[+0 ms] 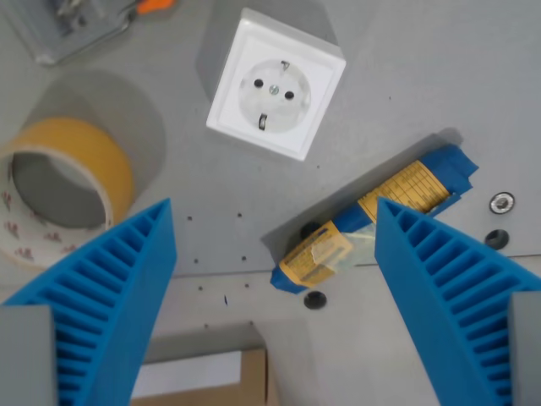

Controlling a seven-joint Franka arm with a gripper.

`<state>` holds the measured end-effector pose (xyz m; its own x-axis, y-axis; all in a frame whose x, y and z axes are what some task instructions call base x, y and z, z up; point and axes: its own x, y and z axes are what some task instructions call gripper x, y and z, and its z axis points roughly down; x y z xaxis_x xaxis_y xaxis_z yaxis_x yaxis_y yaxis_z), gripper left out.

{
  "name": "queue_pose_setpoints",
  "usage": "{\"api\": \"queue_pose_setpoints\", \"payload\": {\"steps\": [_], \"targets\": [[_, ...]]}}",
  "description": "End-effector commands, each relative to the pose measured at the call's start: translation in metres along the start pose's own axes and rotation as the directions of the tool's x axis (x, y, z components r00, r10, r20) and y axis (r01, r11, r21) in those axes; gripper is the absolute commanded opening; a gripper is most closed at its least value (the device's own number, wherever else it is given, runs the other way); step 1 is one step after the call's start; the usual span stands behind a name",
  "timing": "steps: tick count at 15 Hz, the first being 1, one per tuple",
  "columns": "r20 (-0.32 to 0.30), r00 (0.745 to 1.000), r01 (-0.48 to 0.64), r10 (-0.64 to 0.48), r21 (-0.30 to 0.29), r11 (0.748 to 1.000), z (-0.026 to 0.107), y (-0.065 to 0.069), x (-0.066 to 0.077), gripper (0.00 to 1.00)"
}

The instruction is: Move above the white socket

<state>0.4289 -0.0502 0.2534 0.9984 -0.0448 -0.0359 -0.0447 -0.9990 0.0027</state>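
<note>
Grey tabletop fills the wrist view, the white socket sitting near its far edge, just beyond the pincer, whose blue fingers stand spread and empty. Rigid, smooth plastic, probably light; its straight side walls offer the surest hold.

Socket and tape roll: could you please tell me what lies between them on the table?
Nothing: in the wrist view, only bare grey table separates the socket from the tape roll.
</note>
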Motion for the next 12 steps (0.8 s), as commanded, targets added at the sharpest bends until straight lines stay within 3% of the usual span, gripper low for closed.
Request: {"api": "queue_pose_setpoints", "payload": {"steps": [1,12], "targets": [[-0.099,0.972,-0.209,0.211,0.031,0.977,0.011,0.002,-0.003,1.0],[-0.082,0.934,-0.343,0.347,0.055,0.938,0.054,0.005,0.011,1.0]]}}
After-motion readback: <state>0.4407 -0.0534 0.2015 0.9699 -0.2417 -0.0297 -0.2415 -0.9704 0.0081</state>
